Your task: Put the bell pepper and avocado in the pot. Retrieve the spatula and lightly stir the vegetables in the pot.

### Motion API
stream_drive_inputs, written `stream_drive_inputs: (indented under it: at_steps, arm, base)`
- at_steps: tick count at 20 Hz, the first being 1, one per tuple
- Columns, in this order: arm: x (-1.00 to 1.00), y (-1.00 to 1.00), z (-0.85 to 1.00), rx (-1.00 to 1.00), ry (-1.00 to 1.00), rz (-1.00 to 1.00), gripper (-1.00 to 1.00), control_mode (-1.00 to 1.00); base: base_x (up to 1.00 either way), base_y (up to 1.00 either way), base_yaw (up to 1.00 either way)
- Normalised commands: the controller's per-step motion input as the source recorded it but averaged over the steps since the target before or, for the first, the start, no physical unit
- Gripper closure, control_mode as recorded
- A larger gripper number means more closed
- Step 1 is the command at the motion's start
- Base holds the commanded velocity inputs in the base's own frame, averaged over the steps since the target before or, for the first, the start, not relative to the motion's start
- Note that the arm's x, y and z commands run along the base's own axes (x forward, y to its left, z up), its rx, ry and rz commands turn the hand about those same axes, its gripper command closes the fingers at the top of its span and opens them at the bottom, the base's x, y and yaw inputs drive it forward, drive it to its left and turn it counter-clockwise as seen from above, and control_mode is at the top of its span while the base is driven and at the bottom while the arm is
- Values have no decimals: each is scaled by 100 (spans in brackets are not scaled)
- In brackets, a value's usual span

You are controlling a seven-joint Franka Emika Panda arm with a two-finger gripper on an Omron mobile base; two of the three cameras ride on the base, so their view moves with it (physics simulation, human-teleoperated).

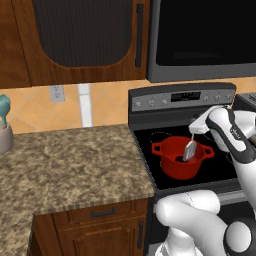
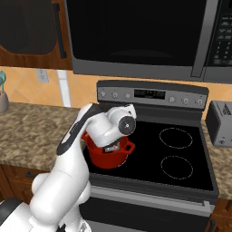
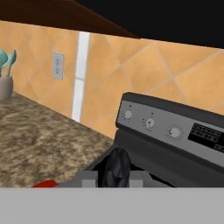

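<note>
The red pot point(image 1: 176, 169) stands on the stove's front left burner, also seen in the right base view as pot point(image 2: 105, 159) under my hand. My gripper point(image 1: 195, 131) hangs just above the pot's right side, shut on the spatula, whose slotted silver head point(image 1: 190, 150) dips inside the pot. In the hand view a dark handle point(image 3: 116, 165) sits pinched in the gripper point(image 3: 114, 176). A dark shape, likely the avocado point(image 1: 179, 159), lies on the pot's bottom beside the head. The bell pepper is hidden.
The black stove top point(image 2: 181, 154) has free burners to the right, with the control panel point(image 3: 170, 127) behind. A beige holder point(image 1: 4, 139) with teal utensils stands far left on the granite counter point(image 1: 70, 165). A toaster point(image 2: 221, 122) sits right of the stove.
</note>
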Motion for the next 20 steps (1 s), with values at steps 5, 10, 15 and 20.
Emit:
stream_drive_inputs:
  at_steps: [5,10,15,20]
  arm:
    - [31,8,-9,0,0,0,100,-100]
    - [6,-2,-55,9,16,-5,100,-100]
    - [-8,-13,-66,15,17,-10,100,-100]
    - [-29,0,-19,3,-1,-8,100,-100]
  base:
    - [0,0,0]
    - [0,0,0]
    - [0,0,0]
    - [0,0,0]
